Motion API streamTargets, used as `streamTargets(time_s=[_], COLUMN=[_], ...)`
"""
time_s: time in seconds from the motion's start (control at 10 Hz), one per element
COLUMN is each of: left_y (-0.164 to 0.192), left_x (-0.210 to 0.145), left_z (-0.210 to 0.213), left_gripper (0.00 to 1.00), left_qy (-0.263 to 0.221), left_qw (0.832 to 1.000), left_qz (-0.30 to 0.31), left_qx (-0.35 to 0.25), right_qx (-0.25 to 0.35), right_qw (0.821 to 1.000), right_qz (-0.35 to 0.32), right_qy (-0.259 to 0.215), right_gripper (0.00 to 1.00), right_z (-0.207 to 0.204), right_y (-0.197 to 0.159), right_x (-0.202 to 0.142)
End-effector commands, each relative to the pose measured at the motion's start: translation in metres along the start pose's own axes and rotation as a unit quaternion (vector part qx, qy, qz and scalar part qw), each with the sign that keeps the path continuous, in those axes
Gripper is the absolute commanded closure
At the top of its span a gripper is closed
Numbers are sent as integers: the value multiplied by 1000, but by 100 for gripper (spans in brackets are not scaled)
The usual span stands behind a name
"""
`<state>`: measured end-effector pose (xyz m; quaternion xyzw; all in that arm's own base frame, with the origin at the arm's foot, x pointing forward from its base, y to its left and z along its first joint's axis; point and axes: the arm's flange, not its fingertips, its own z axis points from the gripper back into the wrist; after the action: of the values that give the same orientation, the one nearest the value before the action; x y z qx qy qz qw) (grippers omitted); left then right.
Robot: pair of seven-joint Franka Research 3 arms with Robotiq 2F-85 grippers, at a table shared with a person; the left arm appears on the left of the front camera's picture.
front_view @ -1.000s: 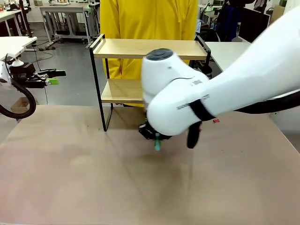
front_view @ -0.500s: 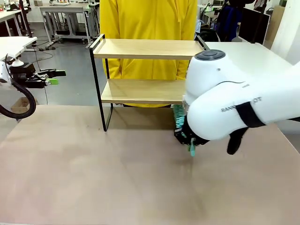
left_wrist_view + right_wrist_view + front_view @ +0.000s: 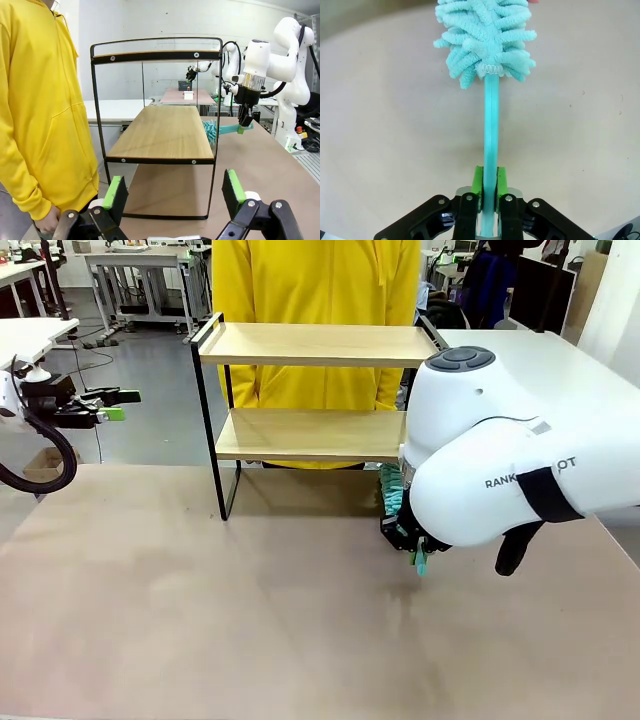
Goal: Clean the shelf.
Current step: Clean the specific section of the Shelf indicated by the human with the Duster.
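Note:
The shelf [image 3: 310, 343] stands at the table's far edge, two light wooden boards in a black frame, both boards bare. My right gripper [image 3: 415, 548] hangs low over the table by the shelf's right legs, shut on the handle of a teal duster [image 3: 391, 492]. The duster's fluffy head points toward the lower board's right end. In the right wrist view, the gripper [image 3: 489, 189] clamps the thin handle and the duster head [image 3: 487, 37] hovers over the table. My left gripper [image 3: 118, 404] is open, off the table at the far left, and it [image 3: 175, 192] faces the shelf [image 3: 160, 131] end-on.
A person in a yellow jacket [image 3: 315, 280] stands right behind the shelf, one hand [image 3: 49, 225] hanging low. The brown table [image 3: 200, 600] stretches out in front. A white table [image 3: 520, 350] adjoins at the back right. My right arm's bulky wrist [image 3: 500, 460] covers the shelf's right end.
My right arm has swung to the right with the duster, from in front of the shelf's middle to its right end. The left arm has not moved.

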<state>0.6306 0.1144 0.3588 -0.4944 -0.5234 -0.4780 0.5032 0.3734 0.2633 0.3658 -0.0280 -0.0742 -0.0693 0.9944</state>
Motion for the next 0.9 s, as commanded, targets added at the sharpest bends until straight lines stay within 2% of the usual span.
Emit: streamTargets(time_s=[0.0, 0.1, 0.3, 0.6, 0.8], left_y=[-2, -2, -2, -2, -2], left_x=[2, 2, 2, 2, 2], left_z=[0, 0, 0, 0, 0], left_gripper=[0, 0, 0, 0, 0], left_qy=[-1, -1, -1, -1, -1], left_qw=[1000, 1000, 1000, 1000, 1000], left_qz=[-5, -5, -5, -5, -5], left_qx=[2, 2, 2, 2, 2], right_qx=[1, 17, 20, 45, 81], right_qw=[1000, 999, 996, 982, 959], right_qz=[-1, 31, 66, 174, 270], right_qy=[-2, -35, -64, -56, -29], right_gripper=[87, 87, 87, 87, 87], right_z=[2, 25, 60, 96, 117], right_y=[-1, -7, -29, -44, -62], right_x=[0, -1, -14, -42, -55])
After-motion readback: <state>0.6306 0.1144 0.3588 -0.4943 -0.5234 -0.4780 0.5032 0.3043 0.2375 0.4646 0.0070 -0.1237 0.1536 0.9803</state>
